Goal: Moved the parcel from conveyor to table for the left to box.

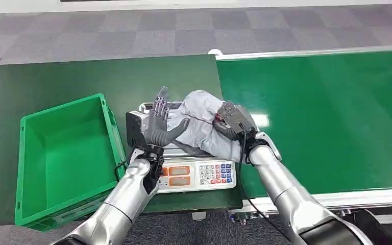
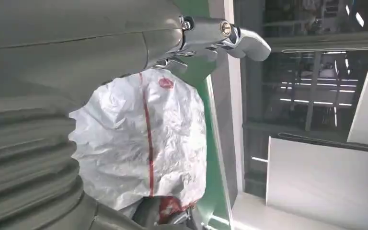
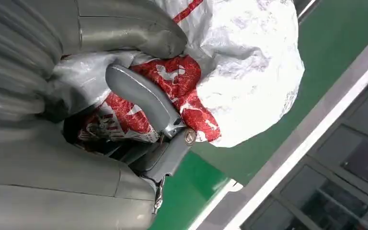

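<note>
green crate (image 1: pixel 64 153) left of scale (image 1: pixel 194 173), on table (image 1: pixel 30 87) | left hand (image 1: pixel 159 125) fingers spread, beside parcel | parcel (image 1: pixel 201 125) atop scale | right hand (image 1: pixel 235 122) gripping parcel | conveyor (image 1: pixel 326 112) right of scale

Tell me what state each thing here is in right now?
Parcel: crumpled, resting on the scale, gripped by the right hand.
Right hand: closed on the parcel.
Left hand: open, fingers spread, beside the parcel.
Crate: empty, upright.
Scale: displays too small to read.
Conveyor: bare.
</note>
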Controlling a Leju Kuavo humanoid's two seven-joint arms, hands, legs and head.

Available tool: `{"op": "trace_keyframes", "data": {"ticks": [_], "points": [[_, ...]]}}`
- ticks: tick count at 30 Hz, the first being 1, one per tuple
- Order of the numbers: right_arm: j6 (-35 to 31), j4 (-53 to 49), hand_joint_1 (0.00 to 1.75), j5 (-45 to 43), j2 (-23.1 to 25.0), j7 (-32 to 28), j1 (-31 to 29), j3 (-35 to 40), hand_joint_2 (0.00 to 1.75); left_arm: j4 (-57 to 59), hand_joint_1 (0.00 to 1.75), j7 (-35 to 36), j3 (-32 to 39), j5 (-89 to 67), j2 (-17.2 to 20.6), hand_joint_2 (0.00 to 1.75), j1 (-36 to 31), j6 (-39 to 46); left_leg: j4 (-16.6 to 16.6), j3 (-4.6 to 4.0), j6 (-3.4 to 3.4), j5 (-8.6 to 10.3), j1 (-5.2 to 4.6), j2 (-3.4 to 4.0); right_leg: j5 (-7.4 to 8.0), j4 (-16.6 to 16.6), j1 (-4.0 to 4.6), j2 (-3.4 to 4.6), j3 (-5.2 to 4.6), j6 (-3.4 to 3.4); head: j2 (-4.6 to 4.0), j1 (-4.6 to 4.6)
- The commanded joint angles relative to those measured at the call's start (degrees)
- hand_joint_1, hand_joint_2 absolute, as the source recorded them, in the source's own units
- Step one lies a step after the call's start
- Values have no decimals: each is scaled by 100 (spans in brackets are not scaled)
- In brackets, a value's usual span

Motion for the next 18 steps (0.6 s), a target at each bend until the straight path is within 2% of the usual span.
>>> {"op": "trace_keyframes", "data": {"ticks": [1,9,17,18], "points": [[293,981,175,-162,160,21,-812,127,175,274,0,-50,-231,33,212,175,-211,98,-1,1,8,2,-7,-4,2,3,-7,16,-4,2,0,2],[447,1339,175,-14,474,123,-1029,416,175,44,0,-192,-151,49,276,175,-103,295,-5,6,9,1,-7,2,3,2,-8,27,-2,2,0,0],[525,1432,175,82,560,65,-1116,599,175,-41,0,-212,-97,45,344,175,-40,390,-5,2,8,1,-6,-1,2,3,-7,22,-4,2,0,0],[469,1367,0,29,552,-29,-1088,552,175,-52,0,-218,-93,44,346,175,-33,406,-3,0,6,1,-5,-1,1,4,-6,17,-4,1,0,-2]]}}
